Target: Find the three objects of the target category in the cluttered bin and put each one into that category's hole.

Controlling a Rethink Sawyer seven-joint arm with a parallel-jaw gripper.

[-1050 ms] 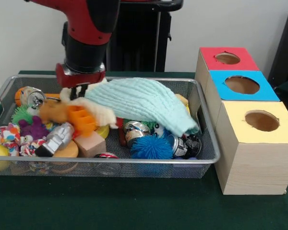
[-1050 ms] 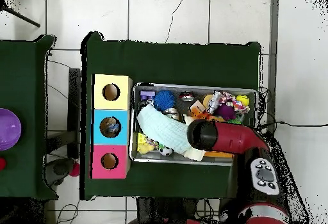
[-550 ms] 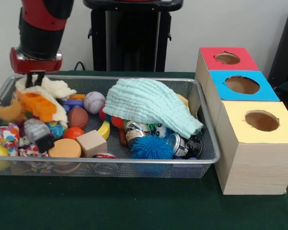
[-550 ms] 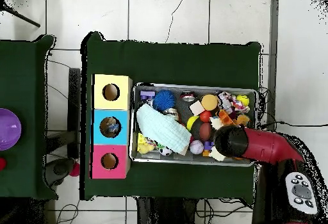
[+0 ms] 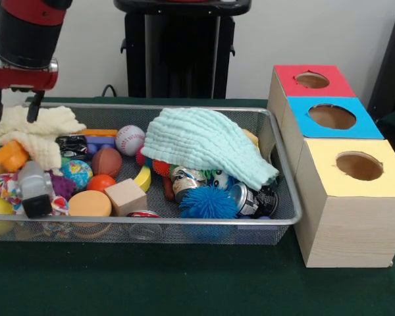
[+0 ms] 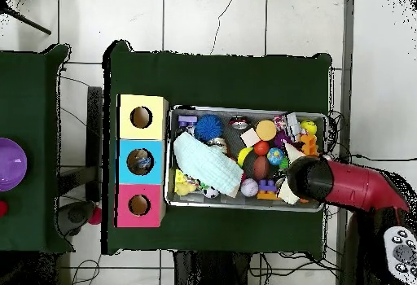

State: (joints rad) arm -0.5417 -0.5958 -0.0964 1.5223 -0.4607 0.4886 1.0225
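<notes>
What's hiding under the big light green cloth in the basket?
Peeking out below the light green cloth are a dented can, a blue spiky ball, a second can and something yellow behind. Whatever lies beneath its middle is covered.

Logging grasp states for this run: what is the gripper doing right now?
Gripper: open, fingers spread just above the cream cloth at the bin's end, holding nothing.
</notes>
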